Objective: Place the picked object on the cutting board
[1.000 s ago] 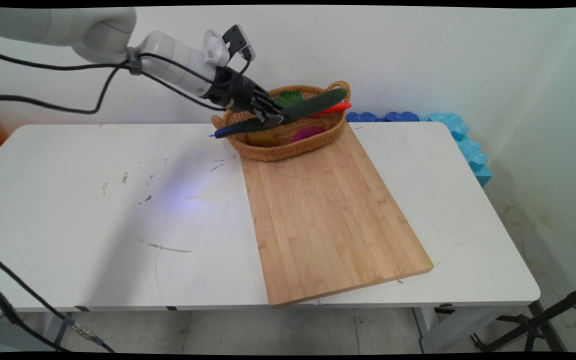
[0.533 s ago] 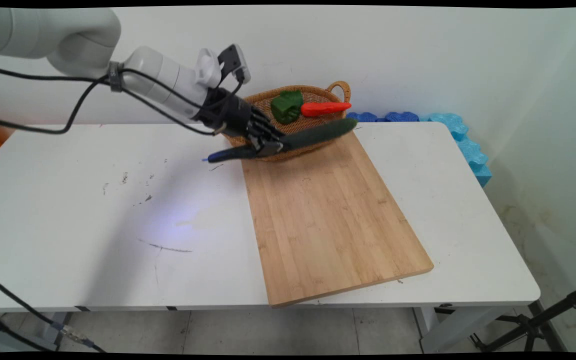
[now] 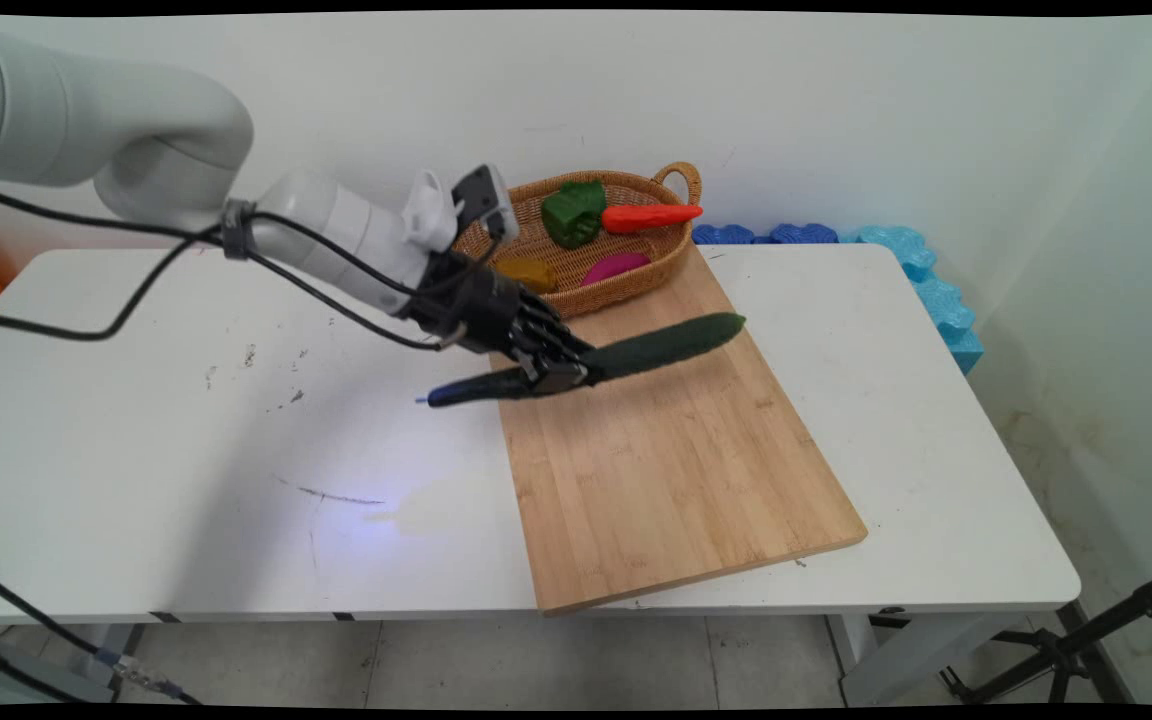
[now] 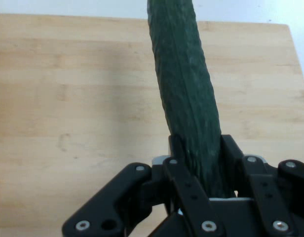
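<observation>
My gripper is shut on a long dark green cucumber and holds it in the air above the far part of the wooden cutting board. The cucumber sticks out to the right of the gripper, nearly level. In the hand view the cucumber runs up from between the fingers of the gripper over the board. A dark blue tip pokes out on the gripper's left side.
A wicker basket stands at the board's far end with a green pepper, a red carrot, a yellow piece and a magenta piece. Blue foam blocks lie at the table's back right.
The gripper has carried the cucumber out of the basket, down and toward the near side, over the cutting board. All the pieces in the basket are now in plain view.
</observation>
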`<state>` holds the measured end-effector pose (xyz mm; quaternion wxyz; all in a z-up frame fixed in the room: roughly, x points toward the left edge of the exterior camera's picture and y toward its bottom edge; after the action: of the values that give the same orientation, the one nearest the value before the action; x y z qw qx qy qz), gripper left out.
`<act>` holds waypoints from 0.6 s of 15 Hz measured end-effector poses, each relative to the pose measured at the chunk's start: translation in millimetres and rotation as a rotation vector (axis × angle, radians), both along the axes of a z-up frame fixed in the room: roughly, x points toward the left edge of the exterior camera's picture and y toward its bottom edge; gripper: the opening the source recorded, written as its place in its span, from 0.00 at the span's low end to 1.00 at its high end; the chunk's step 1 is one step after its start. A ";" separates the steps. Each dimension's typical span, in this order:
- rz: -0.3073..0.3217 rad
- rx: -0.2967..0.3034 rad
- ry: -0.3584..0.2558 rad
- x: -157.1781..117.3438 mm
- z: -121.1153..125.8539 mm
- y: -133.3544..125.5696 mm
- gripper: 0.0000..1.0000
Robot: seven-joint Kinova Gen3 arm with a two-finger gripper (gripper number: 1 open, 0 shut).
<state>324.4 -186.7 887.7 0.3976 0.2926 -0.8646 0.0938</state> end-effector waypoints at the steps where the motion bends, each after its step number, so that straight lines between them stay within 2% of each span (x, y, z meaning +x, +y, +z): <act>1: 0.009 0.016 0.011 -5.5 -4.7 2.9 0.00; 9: 0.048 0.091 0.057 -32.8 -39.3 9.3 0.00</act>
<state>291.6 -177.4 848.4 0.4060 0.3333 -0.8491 0.0557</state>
